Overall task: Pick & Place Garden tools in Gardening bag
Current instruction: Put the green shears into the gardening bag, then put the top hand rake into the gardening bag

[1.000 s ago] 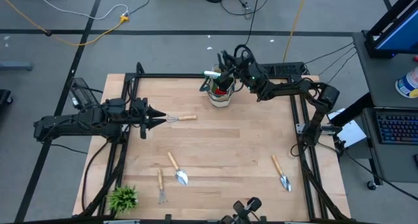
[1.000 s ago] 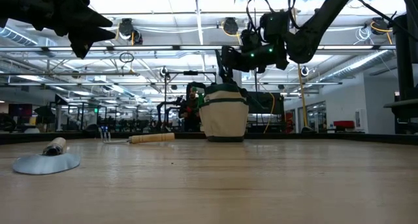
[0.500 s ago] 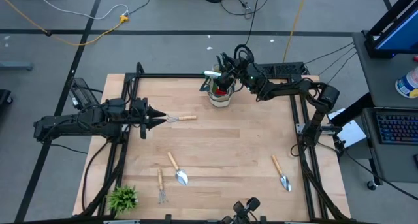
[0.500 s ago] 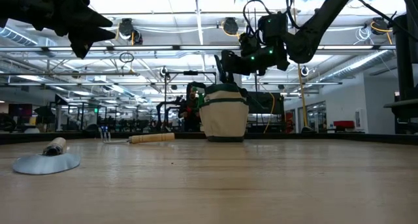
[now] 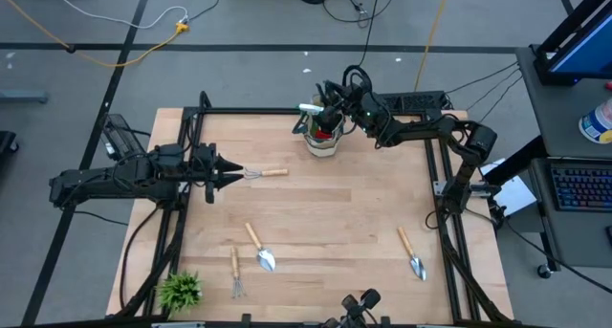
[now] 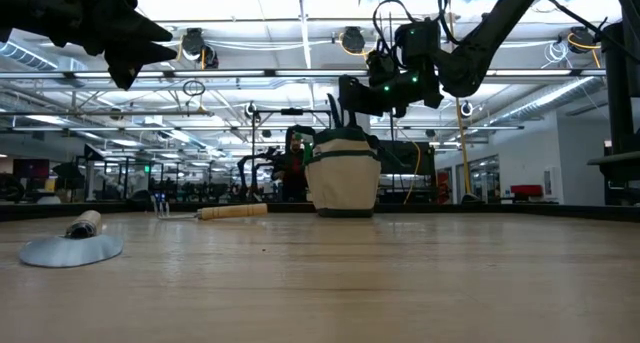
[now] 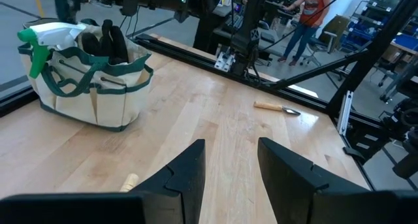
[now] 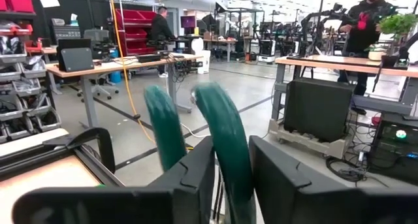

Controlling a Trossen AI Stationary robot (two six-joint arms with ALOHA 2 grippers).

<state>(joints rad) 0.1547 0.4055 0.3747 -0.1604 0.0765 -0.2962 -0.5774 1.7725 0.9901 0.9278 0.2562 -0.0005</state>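
Right gripper (image 5: 330, 103): poised directly over the mouth of the beige fabric bucket-shaped gardening bag (image 5: 323, 139), at the far edge of the table. In its wrist view a green tool handle (image 8: 225, 145) stands in the gap between the dark fingers; the fingers look slightly parted, and whether they pinch the handle cannot be told.

Change over the last second: the right gripper has shifted only slightly above the bag, by the low view; the bag, the loose tools and the left arm have not moved.

Bag contents: white spray bottle with green trigger (image 7: 40, 38) at the rim, dark tool handles (image 7: 112, 41) upright inside, something red showing from above.

Left gripper (image 5: 225, 174): held above the table, fingers clearly apart and empty. The wooden-handled wire rake (image 5: 260, 173) lies just ahead of the fingertips, handle end pointing away from them.

Remaining tools: wooden-handled metal trowel (image 5: 259, 250) and small wooden-handled hand rake (image 5: 235, 273), both well to one side of the left fingers; a second wooden-handled trowel (image 5: 412, 254) well apart from the right fingers.

Bystander item: small spiky green plant (image 5: 180, 290), at the table's near corner.

Assessment: the right arm's delivery appears done or finishing; four tools are still to be bagged. The rake before the left fingers is the likeliest next pick.
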